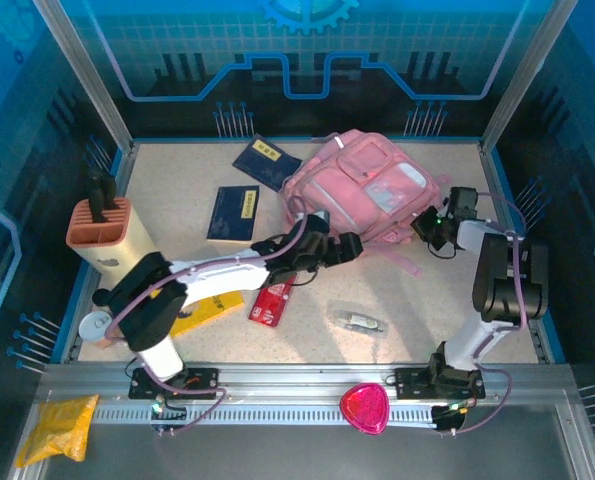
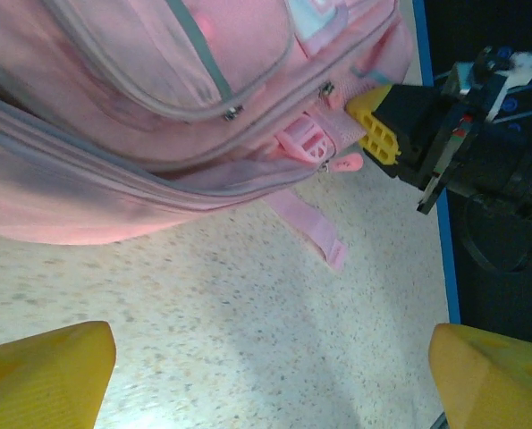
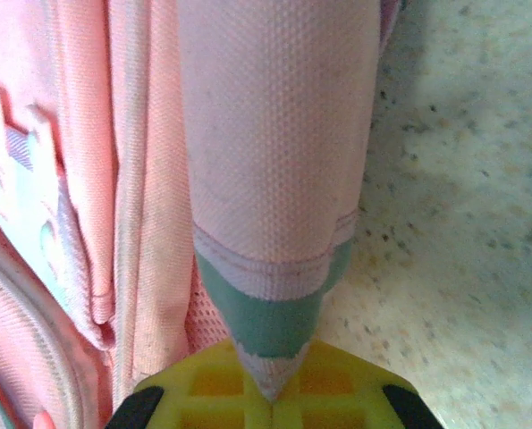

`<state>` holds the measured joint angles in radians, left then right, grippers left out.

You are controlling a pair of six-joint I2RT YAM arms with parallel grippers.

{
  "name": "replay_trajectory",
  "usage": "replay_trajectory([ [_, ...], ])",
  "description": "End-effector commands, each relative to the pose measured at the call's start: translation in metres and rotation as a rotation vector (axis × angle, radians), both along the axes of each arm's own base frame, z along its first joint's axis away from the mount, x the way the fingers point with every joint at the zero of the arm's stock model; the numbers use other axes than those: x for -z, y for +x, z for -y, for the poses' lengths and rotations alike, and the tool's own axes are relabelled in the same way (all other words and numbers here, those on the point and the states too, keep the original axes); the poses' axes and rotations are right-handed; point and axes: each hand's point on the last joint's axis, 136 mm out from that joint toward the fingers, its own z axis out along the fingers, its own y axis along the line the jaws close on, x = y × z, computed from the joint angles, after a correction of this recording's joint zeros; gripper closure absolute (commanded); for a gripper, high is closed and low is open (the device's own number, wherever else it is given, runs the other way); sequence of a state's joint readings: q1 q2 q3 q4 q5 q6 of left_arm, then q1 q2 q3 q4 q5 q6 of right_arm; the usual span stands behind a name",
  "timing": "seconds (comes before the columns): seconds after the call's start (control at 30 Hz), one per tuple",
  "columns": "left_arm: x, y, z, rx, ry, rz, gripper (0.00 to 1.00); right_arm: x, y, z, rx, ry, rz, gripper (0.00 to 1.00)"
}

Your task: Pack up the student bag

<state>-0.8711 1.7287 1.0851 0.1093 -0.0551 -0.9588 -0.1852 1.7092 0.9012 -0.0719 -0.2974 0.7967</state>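
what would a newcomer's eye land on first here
The big pink student bag lies at the back of the table, with the right gripper shut on a fabric fold at its right end. The left gripper hangs open above bare table just in front of the bag.

A far dark blue booklet (image 1: 262,161) and a near dark blue booklet (image 1: 234,213) lie on the speckled counter (image 1: 427,320). A cream-and-terracotta holder (image 1: 102,236) stands at its left. A red flat packet (image 1: 271,303) and a small clear wrapper (image 1: 363,322) lie nearer the front.

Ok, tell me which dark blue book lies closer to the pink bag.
The rear, tilted book, almost against the student bag; the other book lies farther left.
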Motion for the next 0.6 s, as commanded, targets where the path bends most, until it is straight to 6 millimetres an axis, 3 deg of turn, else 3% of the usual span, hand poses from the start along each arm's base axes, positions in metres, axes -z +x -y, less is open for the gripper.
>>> replay_trajectory([
  [0.0,0.012,-0.001,0.031,0.039,-0.032,-0.022,0.11,-0.015,-0.012,0.011,0.04,0.006,0.044,1.0],
  [0.1,0.023,0.007,0.039,0.04,-0.032,-0.006,0.14,-0.026,-0.024,0.005,0.038,0.03,0.063,1.0],
  [0.3,0.04,0.042,0.03,0.027,0.0,0.02,0.21,-0.051,-0.056,-0.007,0.04,0.044,0.085,1.0],
  [0.47,0.023,0.079,0.015,0.029,0.003,0.079,0.28,-0.079,-0.081,-0.016,0.032,0.048,0.137,1.0],
  [0.57,0.01,0.096,0.013,0.056,0.021,0.103,0.29,-0.094,-0.091,-0.031,0.002,0.073,0.173,1.0],
])
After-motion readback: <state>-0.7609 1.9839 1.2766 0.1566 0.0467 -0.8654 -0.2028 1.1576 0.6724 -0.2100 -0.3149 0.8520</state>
